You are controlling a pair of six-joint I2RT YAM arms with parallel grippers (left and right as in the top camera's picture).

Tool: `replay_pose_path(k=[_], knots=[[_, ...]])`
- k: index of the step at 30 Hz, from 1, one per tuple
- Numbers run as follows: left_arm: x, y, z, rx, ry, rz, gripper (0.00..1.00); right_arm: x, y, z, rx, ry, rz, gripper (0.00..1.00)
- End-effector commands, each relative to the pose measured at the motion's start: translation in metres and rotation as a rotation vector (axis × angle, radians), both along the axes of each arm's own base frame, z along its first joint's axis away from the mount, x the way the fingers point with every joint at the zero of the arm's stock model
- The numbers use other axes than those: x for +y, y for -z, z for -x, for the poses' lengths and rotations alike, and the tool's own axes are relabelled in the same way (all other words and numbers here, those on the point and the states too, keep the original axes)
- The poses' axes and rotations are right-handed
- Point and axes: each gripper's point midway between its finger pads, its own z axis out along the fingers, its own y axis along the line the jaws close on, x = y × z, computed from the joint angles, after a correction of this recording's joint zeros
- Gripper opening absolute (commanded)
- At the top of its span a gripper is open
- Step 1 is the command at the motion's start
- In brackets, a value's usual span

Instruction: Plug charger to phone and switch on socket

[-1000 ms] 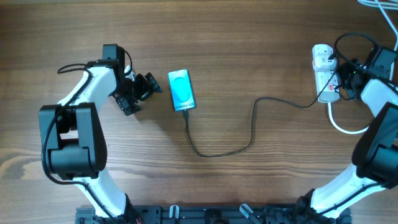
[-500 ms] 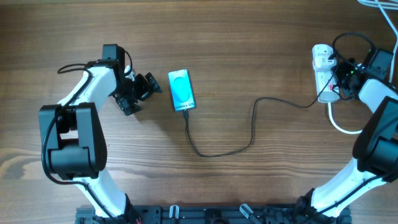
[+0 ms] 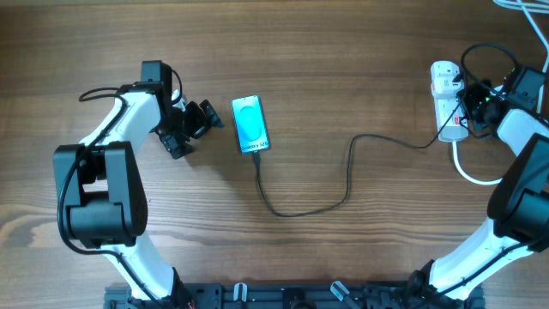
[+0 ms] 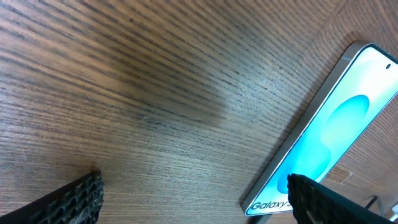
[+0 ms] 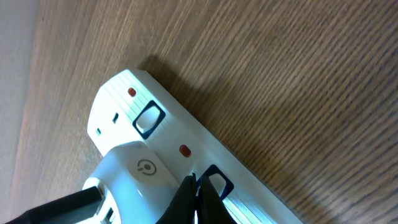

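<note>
The phone (image 3: 250,125) lies flat left of centre with its teal screen lit; it also shows in the left wrist view (image 4: 339,121). The black charger cable (image 3: 347,167) runs from the phone's near end across the table to the white socket (image 3: 443,81) at the far right. My left gripper (image 3: 202,120) is open and empty just left of the phone, its fingers (image 4: 193,205) spread wide. My right gripper (image 3: 465,106) is shut, with its tips (image 5: 198,190) together on the socket (image 5: 118,93), right at a dark-framed switch (image 5: 216,180) beside a white adapter (image 5: 134,174).
A thicker white cable (image 3: 467,172) loops from the socket toward the right edge. A second switch (image 5: 149,118) and two red marks (image 5: 185,150) show on the socket. More white cables (image 3: 527,13) lie at the far right corner.
My right gripper has shifted slightly left, closer onto the socket. The left arm, the phone and the cable have not moved.
</note>
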Motion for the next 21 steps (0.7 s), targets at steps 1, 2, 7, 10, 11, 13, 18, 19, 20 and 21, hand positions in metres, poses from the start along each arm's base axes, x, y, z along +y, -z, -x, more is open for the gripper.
replay_pose_path(k=[1,2,7,10,11,13,18,19,20,21], knots=[[0.006,0.001,0.002,-0.006,-0.006,-0.027,1.00,0.024,0.014,0.003,0.035,-0.051,-0.095,0.05],[0.006,0.001,0.002,-0.006,-0.006,-0.027,1.00,0.025,0.015,0.004,0.041,-0.054,-0.097,0.05],[0.006,0.001,0.002,-0.005,-0.006,-0.027,1.00,0.036,0.018,0.005,0.065,-0.074,-0.106,0.05],[0.006,0.001,0.003,-0.003,-0.006,-0.027,1.00,0.038,0.020,0.009,0.086,-0.071,-0.105,0.05],[0.006,0.001,0.003,-0.002,-0.006,-0.027,1.00,0.035,0.021,0.012,0.100,-0.059,-0.099,0.05],[0.006,0.001,0.004,0.004,-0.006,-0.027,1.00,0.023,0.018,0.023,0.151,-0.013,-0.073,0.05],[0.006,0.002,0.006,0.010,-0.005,-0.027,1.00,-0.015,-0.024,0.053,0.234,0.143,0.042,0.05],[0.006,0.002,0.006,0.010,-0.005,-0.027,1.00,-0.022,-0.040,0.058,0.232,0.174,0.078,0.05],[0.006,0.002,0.006,0.011,-0.005,-0.026,1.00,-0.029,-0.058,0.062,0.223,0.200,0.121,0.05],[0.006,0.002,0.007,0.014,-0.005,-0.026,1.00,-0.034,-0.078,0.068,0.209,0.230,0.160,0.05]])
